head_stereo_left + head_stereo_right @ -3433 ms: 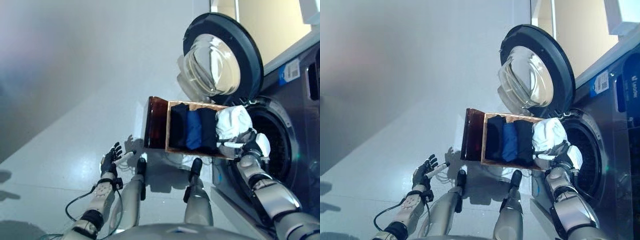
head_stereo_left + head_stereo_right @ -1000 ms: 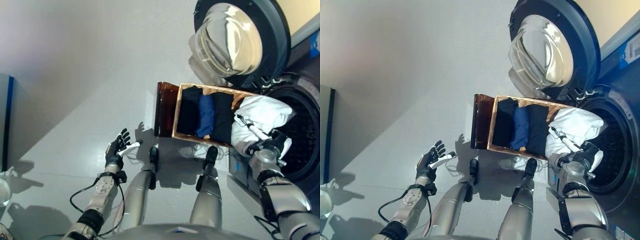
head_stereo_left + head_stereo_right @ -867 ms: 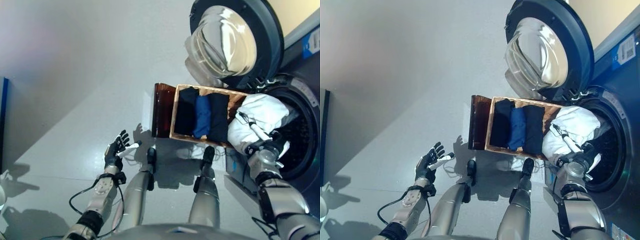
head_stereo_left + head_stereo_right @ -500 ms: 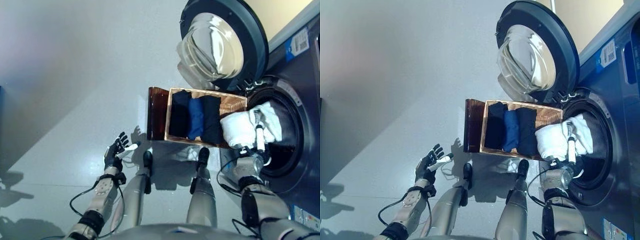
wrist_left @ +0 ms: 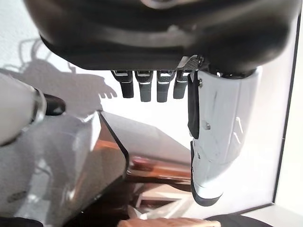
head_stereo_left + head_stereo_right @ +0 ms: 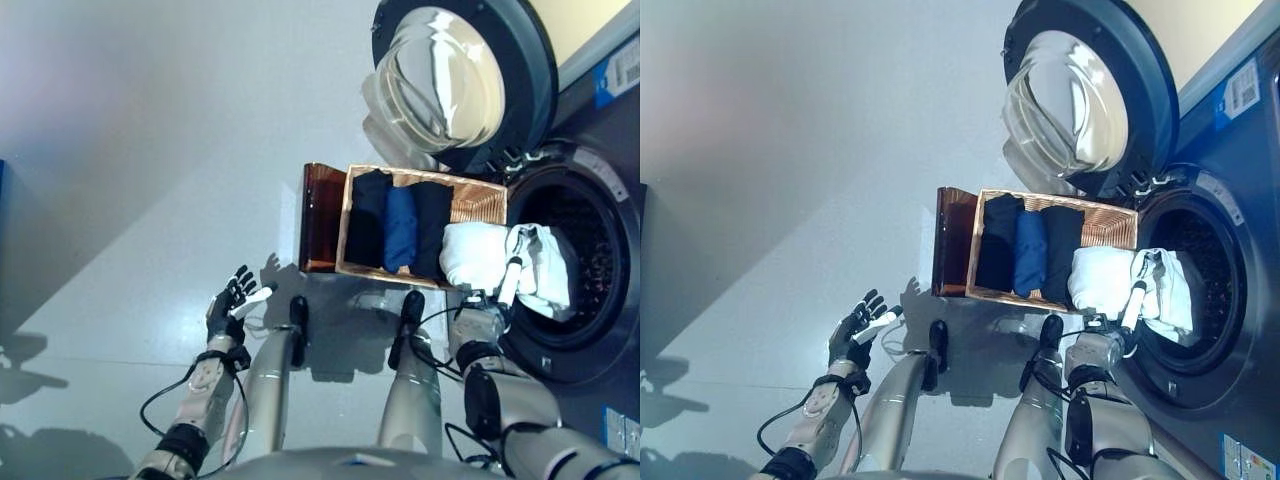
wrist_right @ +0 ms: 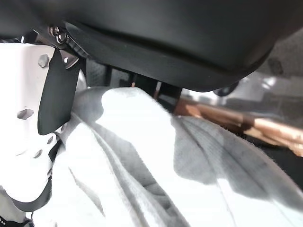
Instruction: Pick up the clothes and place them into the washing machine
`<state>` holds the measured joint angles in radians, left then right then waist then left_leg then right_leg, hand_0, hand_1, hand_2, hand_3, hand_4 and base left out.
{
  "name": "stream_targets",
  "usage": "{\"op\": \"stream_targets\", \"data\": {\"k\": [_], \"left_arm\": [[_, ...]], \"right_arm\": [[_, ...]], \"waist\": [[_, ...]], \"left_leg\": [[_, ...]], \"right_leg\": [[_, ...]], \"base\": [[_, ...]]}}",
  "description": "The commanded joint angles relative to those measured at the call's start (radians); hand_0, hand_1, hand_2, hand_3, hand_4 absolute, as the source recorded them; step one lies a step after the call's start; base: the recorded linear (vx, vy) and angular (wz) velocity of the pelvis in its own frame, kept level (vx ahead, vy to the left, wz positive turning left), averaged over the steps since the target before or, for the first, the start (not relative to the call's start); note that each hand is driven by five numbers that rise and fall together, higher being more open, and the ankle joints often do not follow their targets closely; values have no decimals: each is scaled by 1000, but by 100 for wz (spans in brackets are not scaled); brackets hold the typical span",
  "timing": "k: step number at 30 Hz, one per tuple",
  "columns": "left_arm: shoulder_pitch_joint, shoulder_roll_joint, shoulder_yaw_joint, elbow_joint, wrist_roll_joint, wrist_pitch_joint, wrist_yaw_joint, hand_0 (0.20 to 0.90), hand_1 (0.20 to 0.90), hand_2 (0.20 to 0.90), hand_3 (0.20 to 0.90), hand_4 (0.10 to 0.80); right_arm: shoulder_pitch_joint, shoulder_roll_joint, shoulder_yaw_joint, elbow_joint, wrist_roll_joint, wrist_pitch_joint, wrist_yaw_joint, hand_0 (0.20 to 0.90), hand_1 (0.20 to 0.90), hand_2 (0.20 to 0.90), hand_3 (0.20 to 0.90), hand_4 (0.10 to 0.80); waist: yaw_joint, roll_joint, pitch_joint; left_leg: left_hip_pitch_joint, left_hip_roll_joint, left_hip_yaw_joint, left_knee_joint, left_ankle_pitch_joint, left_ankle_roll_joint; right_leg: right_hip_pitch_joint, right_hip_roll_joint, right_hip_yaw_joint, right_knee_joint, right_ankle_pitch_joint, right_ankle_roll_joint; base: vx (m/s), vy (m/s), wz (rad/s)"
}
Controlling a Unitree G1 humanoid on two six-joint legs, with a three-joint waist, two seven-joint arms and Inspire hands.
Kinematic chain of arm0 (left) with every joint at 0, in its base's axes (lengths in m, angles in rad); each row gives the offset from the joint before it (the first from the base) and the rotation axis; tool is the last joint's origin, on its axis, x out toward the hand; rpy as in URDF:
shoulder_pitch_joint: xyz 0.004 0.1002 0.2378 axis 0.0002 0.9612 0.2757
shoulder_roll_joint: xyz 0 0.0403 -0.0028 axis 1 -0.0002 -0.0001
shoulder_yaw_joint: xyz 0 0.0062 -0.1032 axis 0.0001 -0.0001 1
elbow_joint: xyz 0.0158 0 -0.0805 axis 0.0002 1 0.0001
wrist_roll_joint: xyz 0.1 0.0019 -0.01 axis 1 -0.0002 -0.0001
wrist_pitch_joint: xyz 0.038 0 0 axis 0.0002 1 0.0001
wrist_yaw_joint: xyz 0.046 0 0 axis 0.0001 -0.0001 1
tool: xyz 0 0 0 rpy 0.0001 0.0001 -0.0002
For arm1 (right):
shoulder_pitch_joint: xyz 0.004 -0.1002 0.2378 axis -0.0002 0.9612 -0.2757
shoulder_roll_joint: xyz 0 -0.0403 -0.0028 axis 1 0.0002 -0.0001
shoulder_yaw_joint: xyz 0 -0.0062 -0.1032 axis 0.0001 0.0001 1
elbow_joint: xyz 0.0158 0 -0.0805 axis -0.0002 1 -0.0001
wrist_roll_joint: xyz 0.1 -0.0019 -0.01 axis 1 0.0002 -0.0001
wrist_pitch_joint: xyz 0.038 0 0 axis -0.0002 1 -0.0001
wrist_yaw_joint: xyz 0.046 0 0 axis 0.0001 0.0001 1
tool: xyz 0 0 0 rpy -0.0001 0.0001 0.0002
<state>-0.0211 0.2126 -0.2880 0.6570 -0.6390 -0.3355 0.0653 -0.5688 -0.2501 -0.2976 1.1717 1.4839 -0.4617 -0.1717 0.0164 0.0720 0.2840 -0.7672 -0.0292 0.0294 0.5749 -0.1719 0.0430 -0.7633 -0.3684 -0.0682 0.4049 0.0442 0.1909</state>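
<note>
A white garment (image 6: 478,256) hangs from the wicker basket's (image 6: 482,198) near end into the mouth of the washing machine's drum (image 6: 592,250). My right hand (image 6: 505,287) is shut on it at the drum's rim; the cloth (image 7: 156,170) lies right against the hand in the right wrist view. Folded black clothes (image 6: 367,218) and a blue piece (image 6: 401,230) lie side by side in the basket. My left hand (image 6: 229,306) is open and empty, low over the floor, far left of the basket; its straight fingers (image 5: 142,87) show in the left wrist view.
The basket rests on a low dark brown box (image 6: 322,216) beside the machine. The machine's round glass door (image 6: 452,82) stands swung open beyond the basket. Pale floor (image 6: 150,200) spreads to the left.
My right hand has closed on the white garment at the basket's end by the drum's mouth. The camera has shifted. The left hand has stayed where it was.
</note>
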Motion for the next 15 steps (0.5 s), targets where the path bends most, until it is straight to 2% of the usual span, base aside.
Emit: {"op": "stream_targets", "data": {"k": [1, 2, 3, 4, 5, 8, 9, 10, 11, 12, 14, 15], "left_arm": [[51, 46, 26, -138, 15, -69, -15, 900, 900, 900, 900, 800], [50, 47, 25, -137, 15, -70, -14, 900, 900, 900, 900, 800], [51, 49, 24, -133, 15, -70, -12, 900, 900, 900, 900, 800], [52, 50, 20, -134, 13, -70, -14, 900, 900, 900, 900, 800], [56, 54, 18, -134, 15, -70, -13, 900, 900, 900, 900, 800], [63, 65, 5, -130, 19, -67, -14, 900, 900, 900, 900, 800], [60, 69, 2, -131, 20, -67, -12, 900, 900, 900, 900, 800], [62, 75, 0, -133, 20, -68, -10, 900, 900, 900, 900, 800], [56, 80, -3, -136, 22, -69, -6, 900, 900, 900, 900, 800], [55, 81, -4, -141, 21, -69, -4, 900, 900, 900, 900, 800], [48, 87, -7, -144, 26, -66, -1, 900, 900, 900, 900, 800], [49, 90, -7, -147, 28, -65, -2, 900, 900, 900, 900, 800]], "right_arm": [[-62, -157, 5, -35, -15, -114, 54, 200, 200, 200, 200, 300], [-67, -162, 6, -31, -13, -113, 53, 200, 200, 200, 200, 300], [-76, -177, 6, -21, -15, -114, 47, 200, 200, 200, 200, 300], [-97, -198, -2, -5, -11, -118, 36, 200, 200, 200, 200, 300], [-110, -212, -15, 2, -9, -126, 26, 200, 200, 200, 200, 300], [-157, -262, -43, 34, 14, -143, 1, 200, 200, 200, 200, 300], [-177, -285, -52, 48, 22, -147, -8, 200, 200, 200, 200, 300], [-188, -301, -57, 51, 28, -150, -15, 200, 200, 200, 200, 300], [-206, -324, -66, 57, 35, -154, -21, 200, 200, 200, 200, 300], [-210, -335, -77, 55, 45, -162, -25, 200, 200, 200, 200, 300], [-218, -367, -97, 61, 68, -172, -26, 200, 200, 200, 200, 300], [-217, -383, -111, 62, 82, -174, -28, 200, 200, 200, 200, 300]], "waist": [[22, 21, -3], [23, 21, -4], [24, 22, -11], [26, 25, -15], [29, 27, -11], [40, 35, -20], [46, 41, -30], [48, 43, -26], [53, 48, -35], [53, 52, -31], [57, 62, -43], [56, 67, -39]], "left_leg": [[-4, 76, -70, 25, -4, -109], [-11, 75, -70, 33, -6, -109], [-7, 76, -74, 41, -38, -112], [-17, 75, -73, 45, -39, -111], [-30, 72, -67, 38, -9, -108], [-33, 66, -65, 34, -12, -105], [-29, 64, -67, 38, -38, -107], [-41, 61, -61, 40, -15, -103], [-41, 58, -65, 52, -41, -103], [-53, 55, -59, 56, -21, -99], [-54, 50, -63, 72, -52, -99], [-64, 48, -58, 76, -32, -97]], "right_leg": [[36, 1, 27, 174, -108, -64], [28, 0, 28, 181, -110, -64], [29, 5, 38, 197, -140, -58], [18, 5, 42, 202, -141, -59], [5, 2, 36, 193, -114, -66], [-3, 0, 40, 201, -120, -66], [-4, 1, 52, 211, -143, -58], [-16, -4, 49, 208, -120, -65], [-17, -2, 60, 224, -146, -59], [-28, -8, 56, 226, -128, -67], [-31, -8, 71, 249, -157, -61], [-41, -13, 68, 249, -138, -67]], "base": [[0, 0, 0], [101, -18, 4], [109, -31, 3], [0, 0, 0], [-98, -3, 5], [5, 2, 3], [-5, 26, -5], [83, 10, -1], [-109, 38, 3], [90, 15, 11], [6, 26, 11], [-90, 31, 8]]}}
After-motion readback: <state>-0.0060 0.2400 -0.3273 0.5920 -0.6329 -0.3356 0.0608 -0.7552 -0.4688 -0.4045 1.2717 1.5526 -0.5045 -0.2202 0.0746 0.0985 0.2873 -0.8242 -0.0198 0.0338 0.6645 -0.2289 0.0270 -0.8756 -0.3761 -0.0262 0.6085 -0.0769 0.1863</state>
